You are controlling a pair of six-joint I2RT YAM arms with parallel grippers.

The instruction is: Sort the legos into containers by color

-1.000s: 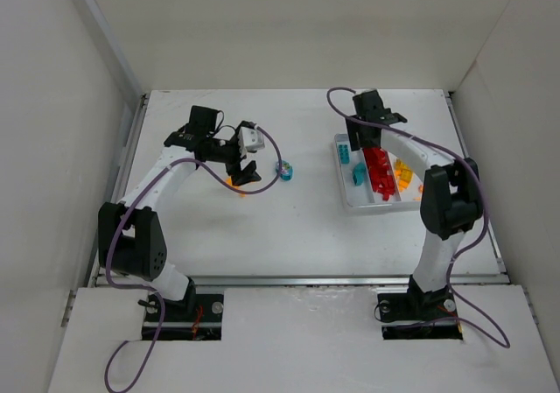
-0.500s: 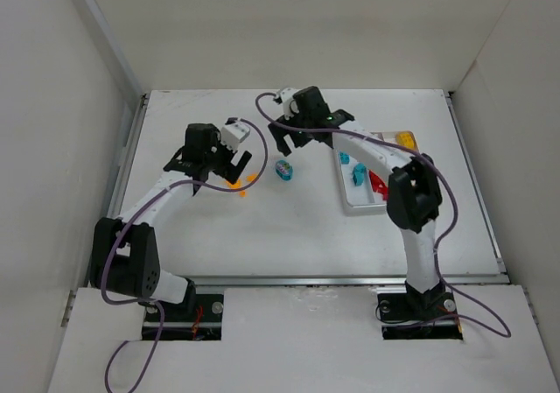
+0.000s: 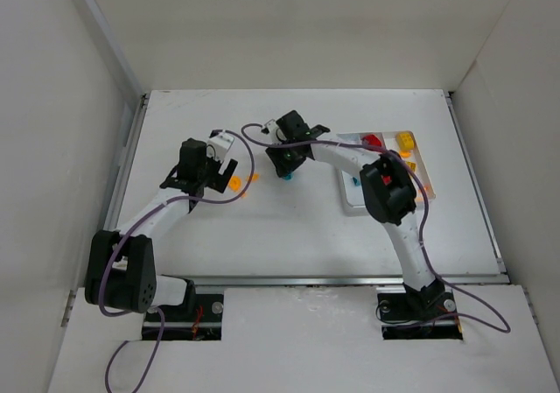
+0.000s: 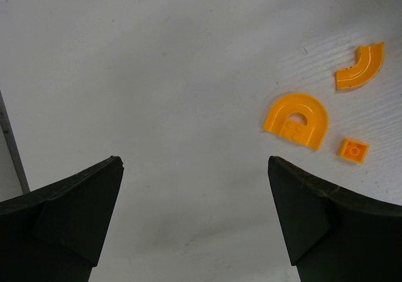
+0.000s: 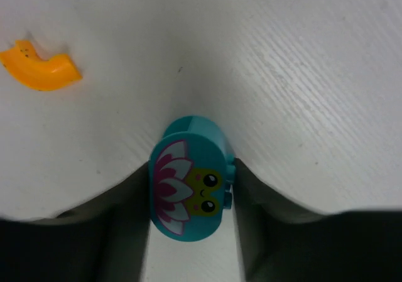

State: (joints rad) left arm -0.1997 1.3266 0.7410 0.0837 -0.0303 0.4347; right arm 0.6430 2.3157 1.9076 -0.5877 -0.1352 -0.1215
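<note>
A teal lego [image 5: 188, 175] printed with a pink flower and a yellow face rests on the table, and my right gripper [image 5: 191, 194] has a finger against each of its sides. From above, that gripper [image 3: 286, 165] sits over the teal lego [image 3: 285, 173], left of the white tray of containers [image 3: 350, 199]. My left gripper [image 4: 193, 162] hangs open over bare table with nothing between its fingers. Up and to its right lie three orange legos: an arch [image 4: 296, 120], a curved strip [image 4: 359, 66] and a small square [image 4: 353, 151].
The tray holds red [image 3: 372, 139], yellow [image 3: 405, 138] and orange [image 3: 405, 154] pieces; my right arm covers much of it. The orange curved strip [image 5: 41, 66] lies left of the teal lego. White walls enclose the table on three sides.
My right arm swung from over the tray leftward to the teal lego and closed its fingers onto it. My left gripper opened wide and pulled back left of the orange pieces.
</note>
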